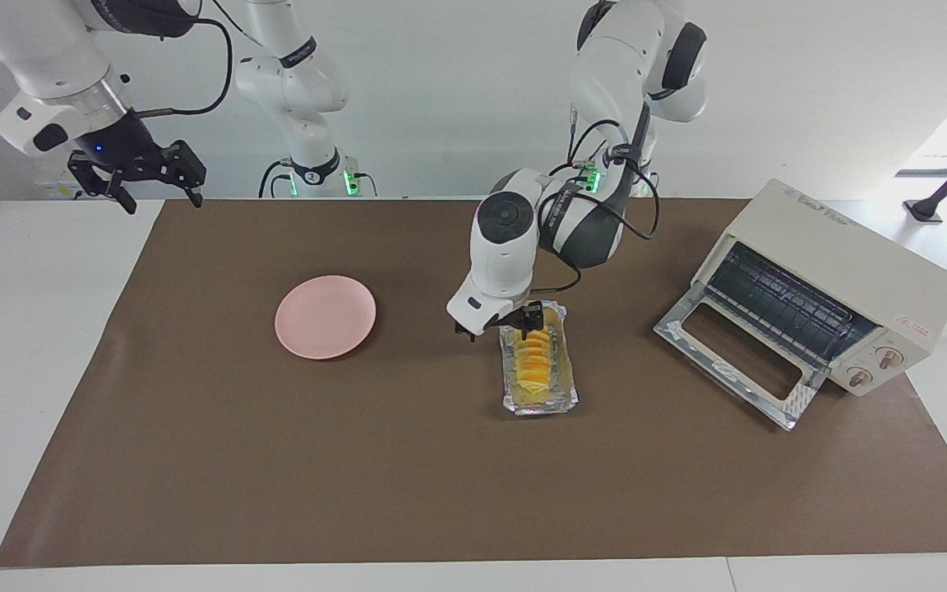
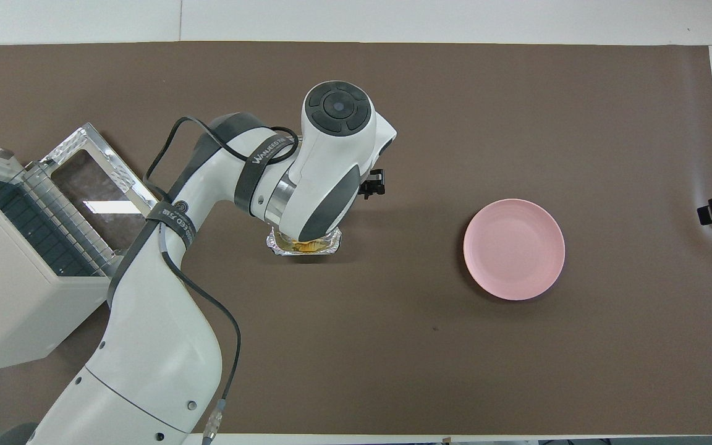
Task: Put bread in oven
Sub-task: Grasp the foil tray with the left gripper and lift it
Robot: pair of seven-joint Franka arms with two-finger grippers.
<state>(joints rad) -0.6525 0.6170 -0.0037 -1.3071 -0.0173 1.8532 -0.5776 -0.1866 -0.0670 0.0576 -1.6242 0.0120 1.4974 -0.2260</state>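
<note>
We are at the pick-up: our left gripper [image 1: 500, 326] hangs low over the middle of the bread [image 1: 533, 360], its fingers spread wide, one fingertip down over the loaf and the other outside the foil tray [image 1: 541, 400], nothing pinched yet. The bread lies in that tray in the middle of the brown mat [image 1: 441, 493], well apart from the toaster oven [image 1: 843, 271] at the left arm's end of the table, whose glass door [image 1: 736, 362] is dropped open onto the mat. To do this well, we should centre the fingers across the loaf's narrow width, keep both clear of the foil walls, and close gently, since the ridged loaf looks soft. Our right gripper [image 1: 138, 174] waits, fingers apart, off the mat past the pink plate [image 1: 325, 316]. The facing view shows gripper and loaf; overhead, the arm's wrist covers nearly everything, leaving one end of the tray.
</note>
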